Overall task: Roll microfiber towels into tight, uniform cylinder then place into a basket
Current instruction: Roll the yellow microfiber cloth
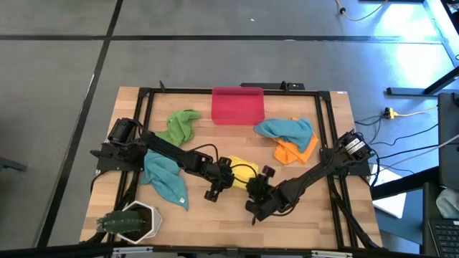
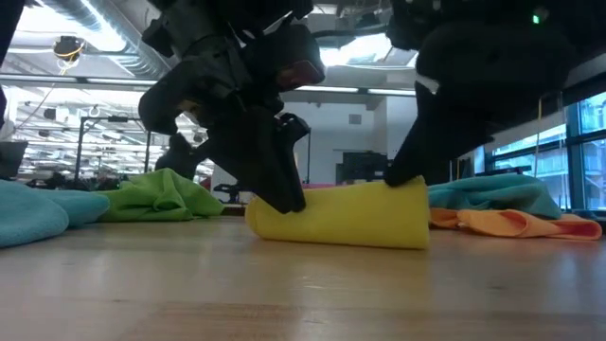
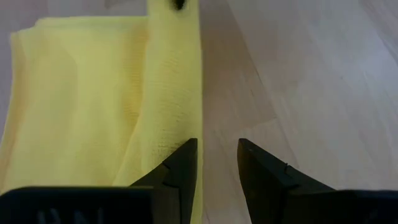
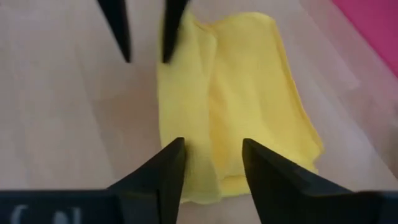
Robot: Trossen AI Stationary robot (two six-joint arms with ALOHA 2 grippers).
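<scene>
Yellow towel (image 1: 244, 172) lies partly rolled at mid-desk (image 1: 301, 222), between both grippers, one long edge folded into a loose tube. Left gripper (image 3: 217, 165) sits at one end of the roll, jaws part open with a narrow gap; one finger rests against the rolled edge, the other over bare wood, nothing clamped. Right gripper (image 4: 212, 165) is at the opposite end, jaws part open, straddling the folded edge of the yellow towel; can't tell if it pinches the cloth. Basket (image 1: 237, 105) stands at the far edge of the desk, well apart from the roll. Green towel (image 1: 181, 125) is left of the basket; a teal towel (image 1: 287, 130) over the orange towel (image 1: 297, 150) lies right of it. Another teal towel (image 1: 165, 179) lies under the left arm, near the white plant pot (image 1: 133, 221).
</scene>
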